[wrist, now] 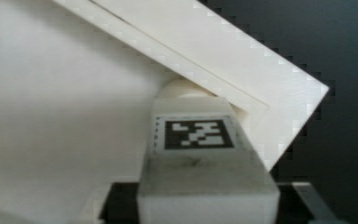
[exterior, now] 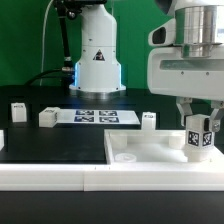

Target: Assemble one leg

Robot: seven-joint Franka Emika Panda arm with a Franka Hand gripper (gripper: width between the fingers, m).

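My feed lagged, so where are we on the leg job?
Done: the small white tagged post, the leg, is picked up and held by the gripper. In hand: it sits at a corner of the large white rimmed panel; the wrist view shows it at that corner. Left: whether it is seated cannot be told; release remains.

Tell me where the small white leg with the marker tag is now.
The small white plastic leg is at the exterior view's right, held upright in the hand, over the large white square panel's right corner.
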